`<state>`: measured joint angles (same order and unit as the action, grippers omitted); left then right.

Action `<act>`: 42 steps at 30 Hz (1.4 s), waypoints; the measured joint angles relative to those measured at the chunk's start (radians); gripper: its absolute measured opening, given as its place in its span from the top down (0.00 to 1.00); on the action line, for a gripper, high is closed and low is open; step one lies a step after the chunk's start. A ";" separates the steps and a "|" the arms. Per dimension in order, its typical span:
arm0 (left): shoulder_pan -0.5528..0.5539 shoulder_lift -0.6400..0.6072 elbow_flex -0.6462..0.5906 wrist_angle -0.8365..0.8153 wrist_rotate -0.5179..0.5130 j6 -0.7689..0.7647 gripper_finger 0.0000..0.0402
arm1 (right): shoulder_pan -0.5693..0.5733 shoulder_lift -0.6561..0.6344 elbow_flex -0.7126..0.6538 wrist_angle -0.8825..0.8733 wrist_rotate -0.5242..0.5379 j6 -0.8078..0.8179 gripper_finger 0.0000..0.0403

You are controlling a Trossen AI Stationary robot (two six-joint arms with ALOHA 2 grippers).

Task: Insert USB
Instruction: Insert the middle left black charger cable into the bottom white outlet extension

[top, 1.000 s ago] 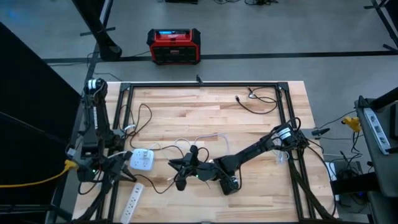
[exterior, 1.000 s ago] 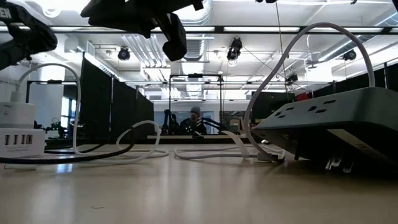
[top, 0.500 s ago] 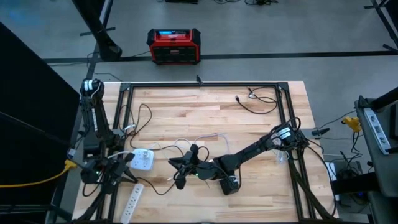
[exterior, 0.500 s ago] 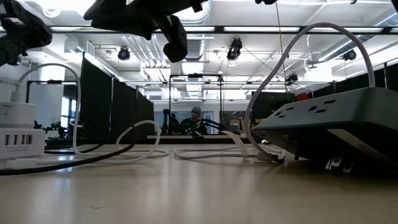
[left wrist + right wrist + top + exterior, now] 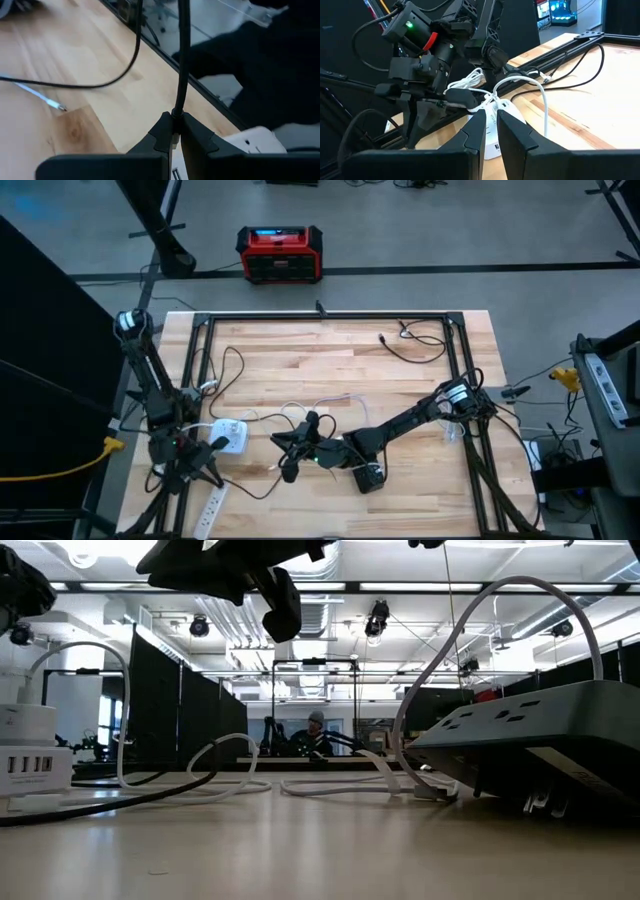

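Observation:
A white USB charger hub [image 5: 232, 438] lies flat on the table near its left edge, and shows at the left of the low view [image 5: 30, 750]. My left gripper [image 5: 208, 450] is just beside it, shut on a black cable [image 5: 181, 60]. My right gripper [image 5: 275, 444] hovers over the table's middle and points toward the hub. Its fingers [image 5: 491, 114] stand almost together, and I see nothing between them. A white cable [image 5: 540, 95] arcs up next to the hub. A white cable end [image 5: 432, 790] lies on the table. My left gripper pinches the black cable [image 5: 176, 111] between its two fingertips. The fingers come from the table's left side, slanting a little downward. The cable leaves the tips and runs on beyond them, clear of the wood there.
A white power strip [image 5: 368, 477] lies near the front edge, tilted in the low view [image 5: 540, 735]. It [image 5: 213, 505] lies at the front left corner. Loose cables [image 5: 415, 340] lie at the far right. Black frame rails [image 5: 330, 315] border the table. A person [image 5: 315, 730] sits far behind it.
My left arm has swung and its gripper has turned, going a little toward the table's near edge and down with the black cable still pinched. The cable's slack on the table has slid toward the near edge. The hub has stayed where it was.

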<state>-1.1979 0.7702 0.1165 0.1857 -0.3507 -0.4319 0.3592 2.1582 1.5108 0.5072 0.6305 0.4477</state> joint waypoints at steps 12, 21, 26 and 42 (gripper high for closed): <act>0.019 0.014 -0.016 -0.086 -0.021 -0.022 0.97 | 0.000 0.000 0.000 -0.001 0.000 -0.002 0.92; 0.020 0.003 0.002 -0.115 -0.055 -0.055 0.97 | 0.000 0.000 0.001 0.000 -0.078 -0.003 0.92; 0.021 -0.043 0.115 -0.364 -0.159 -0.038 0.97 | -0.002 0.041 0.084 -0.008 -0.214 -0.050 0.92; 0.022 -0.244 0.325 -1.003 -0.367 -0.351 0.97 | -0.006 0.450 0.818 -0.227 -0.640 -0.424 0.97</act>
<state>-1.1762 0.5266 0.4412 -0.8169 -0.7174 -0.7828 0.3529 2.6078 2.3288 0.2800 -0.0095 0.0235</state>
